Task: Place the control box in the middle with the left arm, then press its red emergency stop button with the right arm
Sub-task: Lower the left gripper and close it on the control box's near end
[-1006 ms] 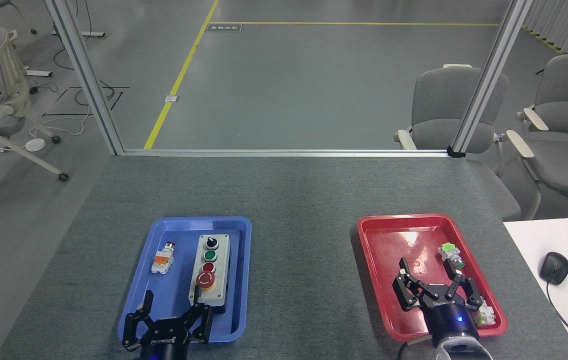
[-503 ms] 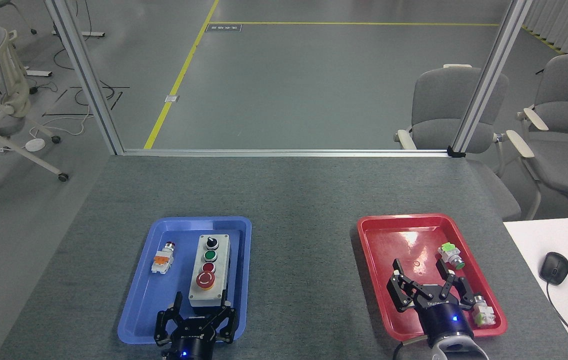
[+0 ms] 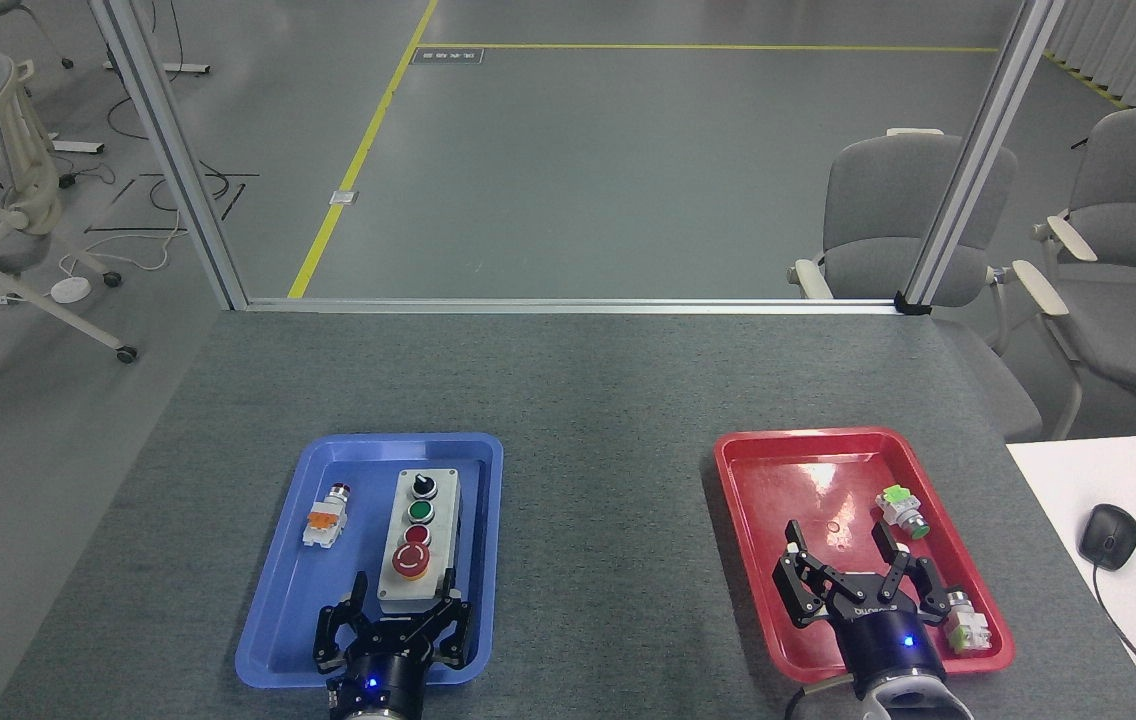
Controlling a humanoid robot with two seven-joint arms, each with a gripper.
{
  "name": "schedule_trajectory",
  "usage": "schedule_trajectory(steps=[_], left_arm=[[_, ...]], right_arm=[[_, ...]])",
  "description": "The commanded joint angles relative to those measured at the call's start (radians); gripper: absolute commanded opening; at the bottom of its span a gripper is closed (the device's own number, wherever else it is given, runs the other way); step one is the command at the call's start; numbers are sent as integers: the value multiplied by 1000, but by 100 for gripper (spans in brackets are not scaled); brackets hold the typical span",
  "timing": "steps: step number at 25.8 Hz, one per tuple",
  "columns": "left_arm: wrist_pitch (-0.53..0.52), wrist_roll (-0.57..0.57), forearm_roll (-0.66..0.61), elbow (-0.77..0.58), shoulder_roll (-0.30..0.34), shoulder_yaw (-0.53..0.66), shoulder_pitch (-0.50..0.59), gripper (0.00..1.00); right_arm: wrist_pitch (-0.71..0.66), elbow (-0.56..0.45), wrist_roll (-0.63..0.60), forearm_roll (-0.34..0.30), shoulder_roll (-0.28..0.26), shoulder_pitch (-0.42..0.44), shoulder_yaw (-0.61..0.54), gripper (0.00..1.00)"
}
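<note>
The control box [image 3: 420, 537] is a light-grey oblong lying lengthwise in the blue tray [image 3: 278, 580], right of the tray's middle. Its top carries a black knob, a green button, a small red button and, nearest me, the red emergency stop button [image 3: 411, 561]. My left gripper [image 3: 400, 592] is open, its fingers spread on either side of the box's near end, not closed on it. My right gripper [image 3: 840, 548] is open above the near part of the red tray [image 3: 758, 480], holding nothing.
A small loose push-button part [image 3: 325, 520] lies in the blue tray left of the box. The red tray holds a green-capped part [image 3: 900, 510] and another small part [image 3: 966, 625]. A white desk with a mouse [image 3: 1108, 535] stands at the right. Grey felt lies between the trays.
My left gripper has moved right and forward from the tray's near-left part to the box's near end. The right gripper has drawn back slightly toward me.
</note>
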Motion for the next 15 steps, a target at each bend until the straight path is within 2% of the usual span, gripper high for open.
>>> schedule_trajectory(steps=[1,15], left_arm=[[-1,-5,9,8,0,2,-10,99],[-16,-5,32,144,-10,1,-96,99]], right_arm=[[1,6,-4,0,2,1,1,99],[0,31,-10,0,18,2,3,98]])
